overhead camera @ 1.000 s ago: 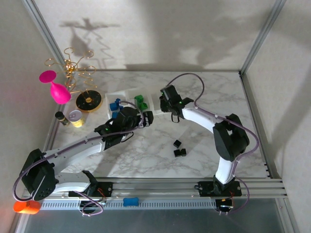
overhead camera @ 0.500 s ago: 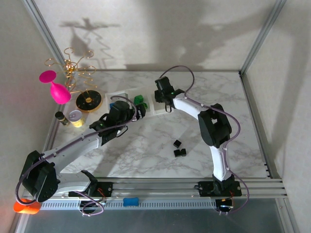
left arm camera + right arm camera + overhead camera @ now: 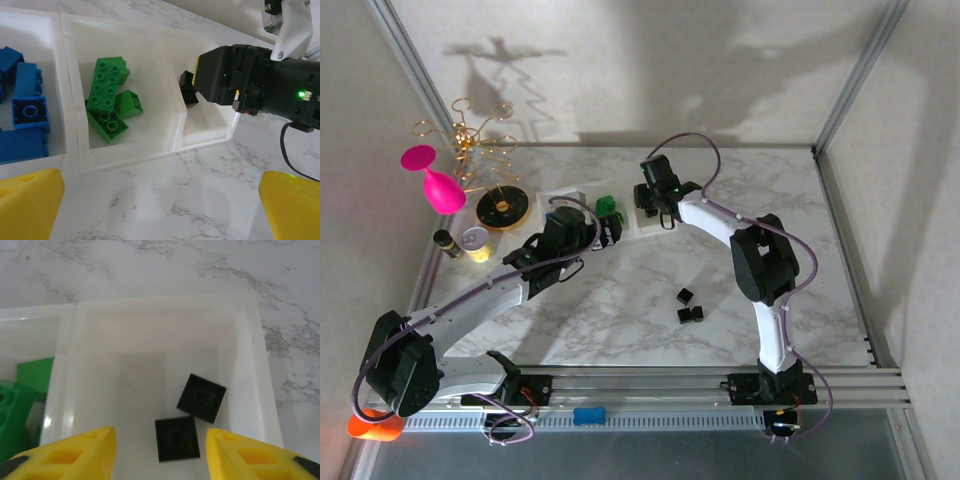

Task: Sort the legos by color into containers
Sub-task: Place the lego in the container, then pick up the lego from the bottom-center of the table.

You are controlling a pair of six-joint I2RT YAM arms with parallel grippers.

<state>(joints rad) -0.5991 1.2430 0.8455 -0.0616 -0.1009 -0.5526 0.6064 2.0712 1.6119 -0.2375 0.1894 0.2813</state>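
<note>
both claws open at the tray

on the marble table (image 3: 620, 330) the clear three-cell tray (image 3: 131, 154) lies near the far edge, toward the far-left corner. the right claw (image 3: 159, 452) hangs over the tray's right cell, fingers spread and gripping nothing. two black cubes (image 3: 189, 417) lie on that cell's floor, one in line with the gap between the fingertips, the other just beyond it toward the right wall. the left claw (image 3: 160, 210), also spread and empty, hovers over the table at the tray's near wall. blue legos (image 3: 25, 110) fill the left cell, green legos (image 3: 107, 95) the middle. loose cubes (image 3: 688, 308) lie mid-table, well apart from both claws.
</note>
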